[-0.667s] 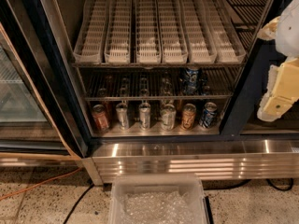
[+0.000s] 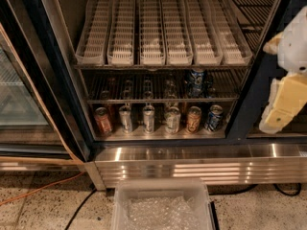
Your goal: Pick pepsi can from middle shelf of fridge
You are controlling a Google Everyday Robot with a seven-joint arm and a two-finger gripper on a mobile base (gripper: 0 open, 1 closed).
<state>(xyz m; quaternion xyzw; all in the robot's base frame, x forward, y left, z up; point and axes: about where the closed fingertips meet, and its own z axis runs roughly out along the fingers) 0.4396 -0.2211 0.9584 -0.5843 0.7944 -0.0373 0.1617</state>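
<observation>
While the gripper [image 2: 284, 104], a white and pale-yellow assembly, hangs at the right edge of the camera view in front of the black door frame, the pepsi can [image 2: 195, 80] stands upright on the middle shelf [image 2: 144, 100] of the fridge [image 2: 192, 164], well apart from it. The gripper is wide open and holding nothing. The pepsi can is small and blue with pale markings on its side and a shiny silver top; it sits right of centre on the dark wire rack, set back from the thin front rail, with dimmer cans ranged to its left. Above it, white slotted trays [image 2: 153, 32] lie side by side across the upper level. Below it, on the steel floor, a front row of cans runs from an orange-brown can [image 2: 102, 121] at the left through plain silver cans [image 2: 148, 119] to a second blue can [image 2: 214, 118] at the right. Beneath the ribbed steel base panel, a clear plastic bin [image 2: 163, 205] rests on the speckled floor, and an orange cable [image 2: 38, 190] trails to the left.
</observation>
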